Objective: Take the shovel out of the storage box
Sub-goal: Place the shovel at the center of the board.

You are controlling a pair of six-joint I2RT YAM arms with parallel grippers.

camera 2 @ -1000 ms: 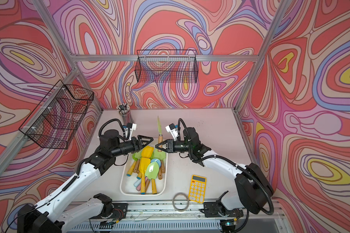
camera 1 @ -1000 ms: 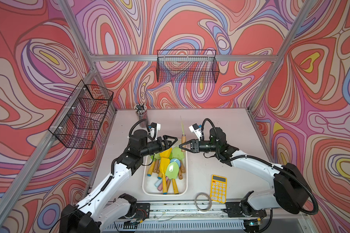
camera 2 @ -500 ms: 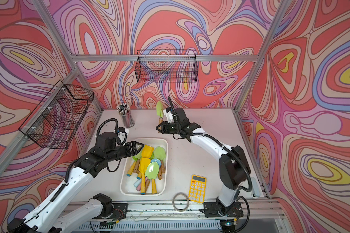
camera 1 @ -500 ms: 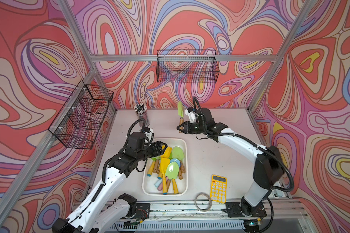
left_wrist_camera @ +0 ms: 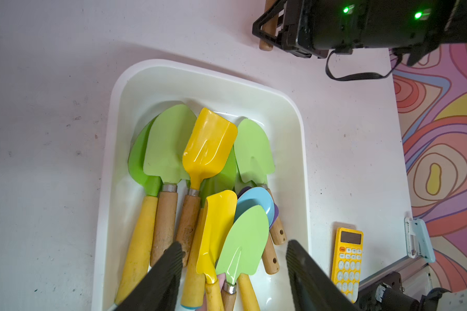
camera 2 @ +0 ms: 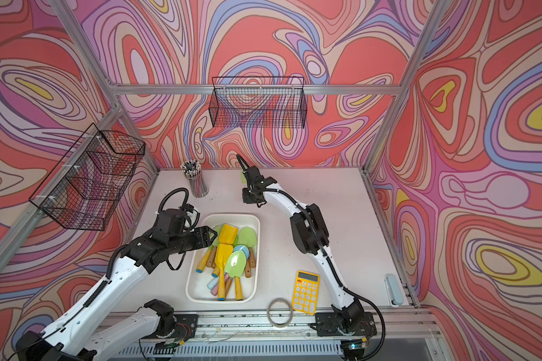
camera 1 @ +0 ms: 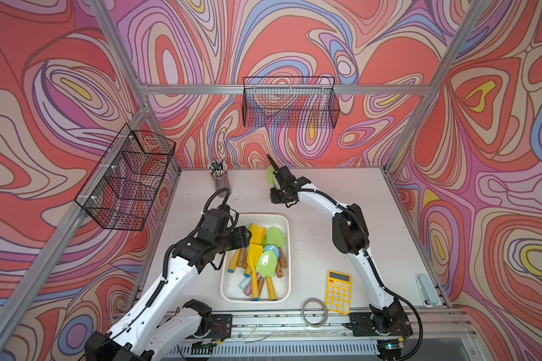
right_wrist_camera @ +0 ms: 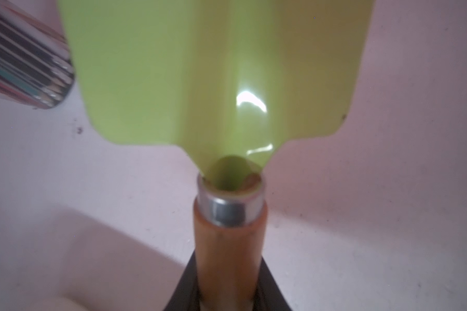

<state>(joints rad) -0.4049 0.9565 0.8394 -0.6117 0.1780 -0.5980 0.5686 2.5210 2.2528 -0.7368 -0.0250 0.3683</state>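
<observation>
Surface (camera 1: 373,193) rear reached by green shovel (right_wrist_camera: 213,80) clenched in right fingers (right_wrist_camera: 270,293), clear of storage box (left_wrist_camera: 200,80); left fingers (left_wrist_camera: 162,277) parted.

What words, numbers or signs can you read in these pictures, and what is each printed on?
Nothing can be read.
Calculator: the keys carry marks, but they are too blurred to read; the display is dark.
Pencils: any print is too small to read.
Shovels and box: no labels visible.
</observation>
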